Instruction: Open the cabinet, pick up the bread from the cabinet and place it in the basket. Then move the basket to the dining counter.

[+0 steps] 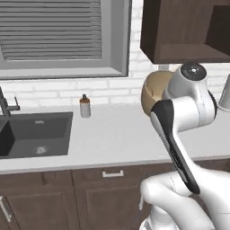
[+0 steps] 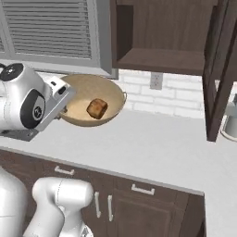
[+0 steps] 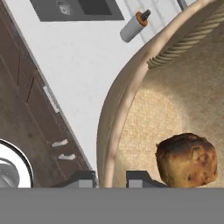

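Note:
My gripper [image 3: 111,178] is shut on the rim of the basket [image 3: 118,109], one fingertip inside the wall and one outside. The round tan basket [image 2: 83,85] is held tilted just above the light grey worktop, its opening turned toward the right base view. The bread [image 2: 96,108], a small golden-brown bun, lies inside it against the lower wall, and sits close beside my fingers as the bread [image 3: 186,159]. From the left, the basket [image 1: 155,90] shows behind my wrist. Above it hangs the dark brown cabinet [image 2: 162,28], its door [image 2: 217,69] swung open. The dining counter is out of view.
A soap bottle [image 1: 85,106] stands on the worktop [image 2: 152,143] near the dark sink [image 1: 36,134] at left. A grey appliance [image 2: 230,120] sits at the far right by the open door. Lower brown cupboards [image 2: 139,208] run beneath the worktop edge.

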Motion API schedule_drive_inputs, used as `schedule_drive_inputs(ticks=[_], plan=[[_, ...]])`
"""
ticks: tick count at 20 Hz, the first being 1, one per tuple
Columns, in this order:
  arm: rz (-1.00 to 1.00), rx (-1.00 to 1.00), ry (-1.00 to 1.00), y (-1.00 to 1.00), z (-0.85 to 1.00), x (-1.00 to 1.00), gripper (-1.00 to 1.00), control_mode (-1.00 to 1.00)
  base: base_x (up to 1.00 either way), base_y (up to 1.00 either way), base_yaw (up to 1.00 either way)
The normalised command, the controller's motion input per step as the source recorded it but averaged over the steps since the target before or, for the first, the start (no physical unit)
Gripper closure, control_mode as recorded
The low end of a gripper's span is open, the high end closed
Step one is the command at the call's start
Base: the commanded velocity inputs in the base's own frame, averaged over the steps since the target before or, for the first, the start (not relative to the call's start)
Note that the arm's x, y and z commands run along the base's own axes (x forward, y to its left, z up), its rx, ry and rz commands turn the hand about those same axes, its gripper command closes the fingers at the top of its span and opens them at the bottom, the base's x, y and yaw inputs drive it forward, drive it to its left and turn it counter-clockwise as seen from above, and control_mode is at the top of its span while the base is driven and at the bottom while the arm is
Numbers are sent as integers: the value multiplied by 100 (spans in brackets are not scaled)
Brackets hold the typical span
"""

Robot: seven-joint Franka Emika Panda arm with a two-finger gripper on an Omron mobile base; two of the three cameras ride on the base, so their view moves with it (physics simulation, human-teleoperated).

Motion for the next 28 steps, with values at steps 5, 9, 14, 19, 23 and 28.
schedule_drive_inputs(ticks=[5, 9, 14, 19, 23, 28], plan=[[0, 0, 0, 0, 0, 0, 100, 100, -66, 71, 57], [0, 0, 0, 0, 0, 0, 100, 100, -70, 62, 75], [0, 0, 0, 0, 0, 0, 100, 100, -36, 57, 89], [0, 0, 0, 0, 0, 0, 100, 100, -6, 42, 93], [0, 0, 0, 0, 0, 0, 100, 100, 0, 27, 94], [0, 0, 0, 0, 0, 0, 100, 100, 5, 6, 88]])
